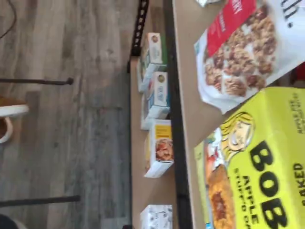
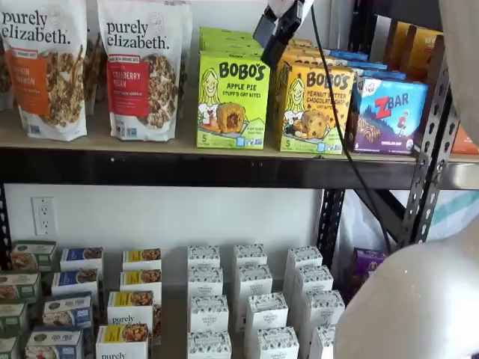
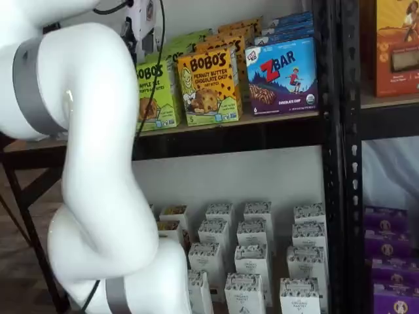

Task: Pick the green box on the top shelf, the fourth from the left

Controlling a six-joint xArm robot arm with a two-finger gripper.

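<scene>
White arm [image 3: 98,196] fills the foreground. Behind it, on the tan top shelf [image 2: 172,146], the green box [image 2: 233,101] stands beside an orange Bobo's box [image 2: 313,108]. The gripper [image 2: 275,30] hangs above them, apparently spread and empty.

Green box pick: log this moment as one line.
stage: approach | end effector: above and in front of green box, apart | green box: upright on top shelf, beside yellow-orange Bobo's box
</scene>
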